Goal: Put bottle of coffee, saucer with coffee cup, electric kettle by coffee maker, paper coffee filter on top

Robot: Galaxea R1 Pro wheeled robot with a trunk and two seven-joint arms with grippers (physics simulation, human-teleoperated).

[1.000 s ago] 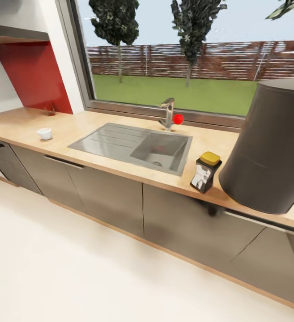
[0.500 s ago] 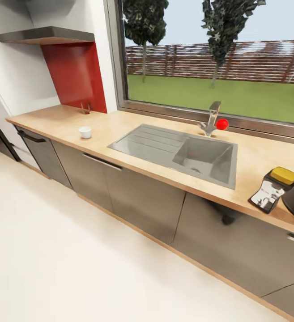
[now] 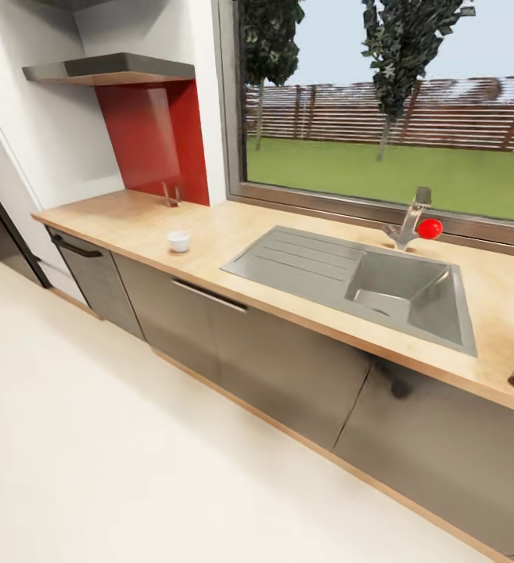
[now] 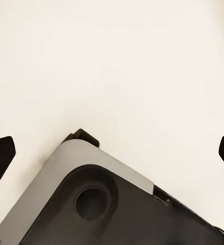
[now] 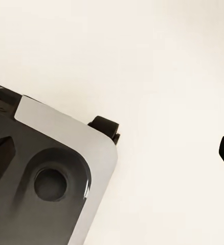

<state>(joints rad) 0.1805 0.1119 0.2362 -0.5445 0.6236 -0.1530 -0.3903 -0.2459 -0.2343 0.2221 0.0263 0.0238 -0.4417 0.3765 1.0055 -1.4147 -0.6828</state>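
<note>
Countertop (image 3: pixel 131 223) carries one coffee cup (image 3: pixel 178 241) and one sink (image 3: pixel 366 277)

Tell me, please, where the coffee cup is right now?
In the head view, the coffee cup stands on the countertop, left of the sink.

The countertop (image 3: pixel 131 223) is run along the wall beneath the window (image 3: pixel 389 109). The sink (image 3: pixel 401 289) is set into it towards the right, with the tap (image 3: pixel 410 220) behind it. The coffee cup (image 3: pixel 178 241) is placed left of the sink. A shelf (image 3: pixel 108 69) is mounted above the left end.
</note>
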